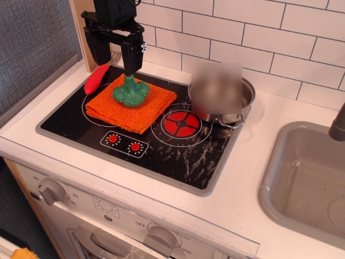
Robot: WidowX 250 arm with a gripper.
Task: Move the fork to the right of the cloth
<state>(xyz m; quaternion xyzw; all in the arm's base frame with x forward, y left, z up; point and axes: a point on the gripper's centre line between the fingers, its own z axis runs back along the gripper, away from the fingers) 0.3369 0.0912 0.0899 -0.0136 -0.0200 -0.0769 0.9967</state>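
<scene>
The fork (96, 79) lies at the back left of the black stovetop (178, 154), left of the cloth; its ribbed red handle shows, its tines visible between my gripper's fingers. The orange cloth (141, 107) lies folded over the left burner with a green broccoli toy (130, 92) on it. My gripper (114, 54) hangs open above the back left edge of the cloth, its two black fingers apart, one over the fork's far end and one just above the broccoli. It holds nothing.
A steel pot (240, 105) stands on the back right burner, partly blurred. A red burner mark (181, 123) sits right of the cloth. A grey sink (307, 178) is at right. A tiled wall runs behind; a wooden panel (80, 32) stands at back left.
</scene>
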